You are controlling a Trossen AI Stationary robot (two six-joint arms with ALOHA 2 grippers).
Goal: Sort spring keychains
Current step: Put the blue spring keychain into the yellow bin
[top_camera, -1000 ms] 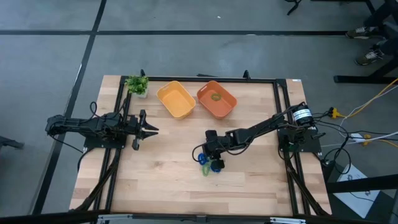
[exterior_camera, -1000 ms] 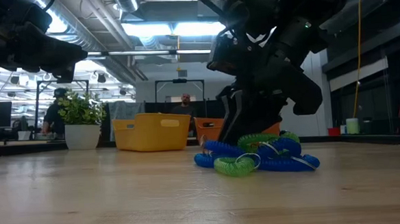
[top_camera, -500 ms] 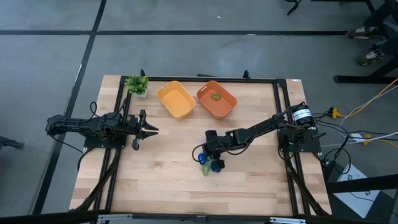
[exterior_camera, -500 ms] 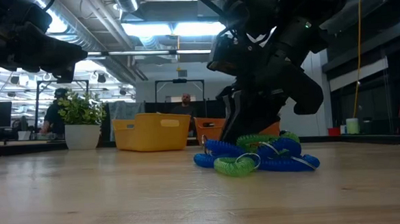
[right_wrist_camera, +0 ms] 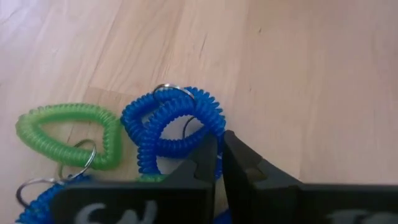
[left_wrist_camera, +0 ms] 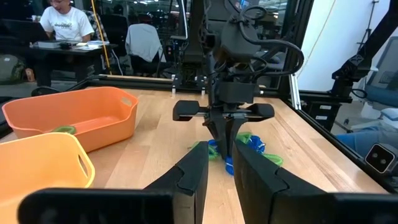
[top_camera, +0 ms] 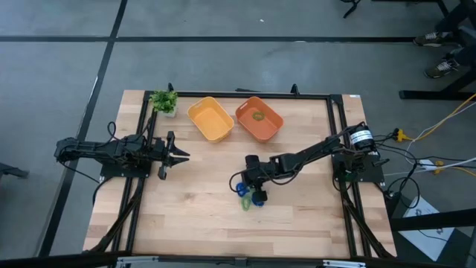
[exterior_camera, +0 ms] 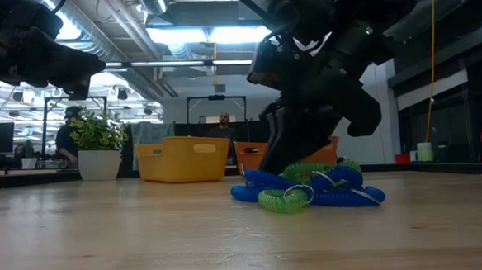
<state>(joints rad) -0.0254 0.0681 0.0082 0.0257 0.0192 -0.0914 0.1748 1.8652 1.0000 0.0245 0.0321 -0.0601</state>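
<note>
The spring keychains lie in a small pile of blue and green coils on the wooden table, near its middle. In the right wrist view a blue one lies beside a green one. My right gripper is down at the pile, shut on the blue coil. Another green keychain rests in the orange tray. The yellow tray stands beside it. My left gripper waits at the table's left, level, fingers close together and holding nothing. My right gripper pinches the blue keychain's coil at the side of the loop between its two fingertips. The fingers slant down from the table's right. The keychain lies on the table, in the pile with the others.
A small potted plant stands at the far left corner. The two trays sit side by side at the far edge. A black frame runs round the table top. Bare wood lies in front of the pile.
My right gripper has stayed over the pile and shut its fingers on the blue coil. The low view shows its lower part draw in, and the pile's nearest blue coil has been nudged slightly sideways.
</note>
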